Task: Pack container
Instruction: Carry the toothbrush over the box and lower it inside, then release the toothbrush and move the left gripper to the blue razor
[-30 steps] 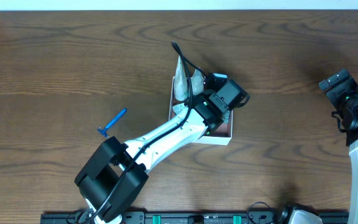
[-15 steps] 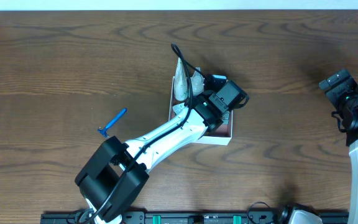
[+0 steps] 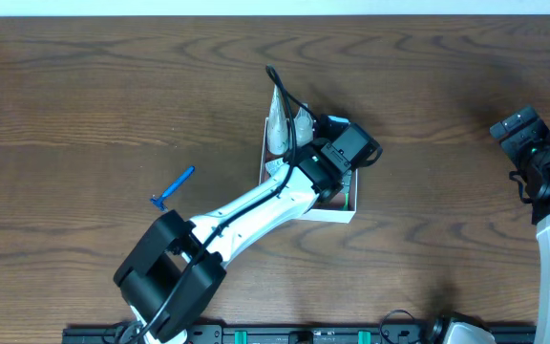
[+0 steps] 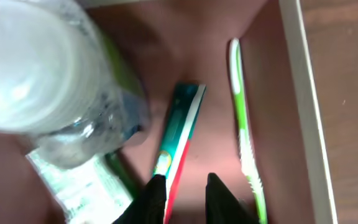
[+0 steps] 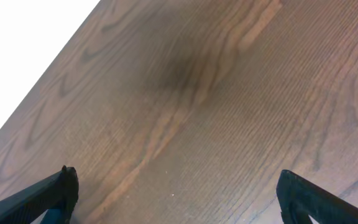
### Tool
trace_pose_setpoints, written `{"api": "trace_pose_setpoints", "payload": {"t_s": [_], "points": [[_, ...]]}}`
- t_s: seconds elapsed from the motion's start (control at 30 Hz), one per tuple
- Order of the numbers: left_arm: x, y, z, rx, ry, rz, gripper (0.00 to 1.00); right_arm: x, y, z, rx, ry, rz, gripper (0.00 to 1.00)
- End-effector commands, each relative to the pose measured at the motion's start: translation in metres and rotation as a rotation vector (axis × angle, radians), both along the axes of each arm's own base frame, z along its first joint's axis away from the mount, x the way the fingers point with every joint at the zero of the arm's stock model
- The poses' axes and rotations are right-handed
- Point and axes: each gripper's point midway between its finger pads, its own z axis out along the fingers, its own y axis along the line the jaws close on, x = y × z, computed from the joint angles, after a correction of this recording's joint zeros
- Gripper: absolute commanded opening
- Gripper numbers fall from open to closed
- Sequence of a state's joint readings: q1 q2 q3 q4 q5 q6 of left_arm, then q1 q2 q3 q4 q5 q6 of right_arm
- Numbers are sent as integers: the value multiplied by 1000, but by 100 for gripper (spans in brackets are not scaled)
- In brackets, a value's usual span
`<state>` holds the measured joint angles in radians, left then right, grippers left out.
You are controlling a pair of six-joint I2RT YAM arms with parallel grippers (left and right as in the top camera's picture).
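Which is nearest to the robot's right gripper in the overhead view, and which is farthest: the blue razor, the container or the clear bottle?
From the right gripper, at the right side of the table:
1. Container, mid-table, nearest.
2. Clear bottle, at the container's upper left corner in the picture.
3. Blue razor, lying alone farther left, farthest.

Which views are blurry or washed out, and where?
Left wrist view: the clear bottle is close and blurred, the green toothbrush sharper. Right wrist view: upper-left corner featureless white, a dark shadow on the table. Overhead view: sharp, evenly lit.
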<state>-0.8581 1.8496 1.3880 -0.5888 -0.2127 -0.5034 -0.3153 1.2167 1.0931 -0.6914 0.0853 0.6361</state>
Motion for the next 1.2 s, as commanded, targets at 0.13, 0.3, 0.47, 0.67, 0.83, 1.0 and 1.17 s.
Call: {"api": "trace_pose_setpoints", "payload": {"t_s": [0.13,0.3,0.47,0.67,0.83,1.0,1.17], "points": [[-11,43,125,26,-204,-109,32,0,-3,3,-1,-6,-13,99],[-17,144,136,281,-193,65,44,0,-3,3,-1,-6,-13,99],[-16,227,96,373,-3,266,49,0,-3,3,-1,-6,-13,99],[-13,291,40,231,196,477,58,0,-3,3,-1,-6,-13,99],[-21,317,10,95,314,564,60,0,-3,3,-1,-6,-13,99],[-27,322,-8,69,390,470,65,0,-3,3,-1,-6,-13,99],[-27,322,-28,87,428,416,65,0,-3,3,-1,-6,-13,99]]}}
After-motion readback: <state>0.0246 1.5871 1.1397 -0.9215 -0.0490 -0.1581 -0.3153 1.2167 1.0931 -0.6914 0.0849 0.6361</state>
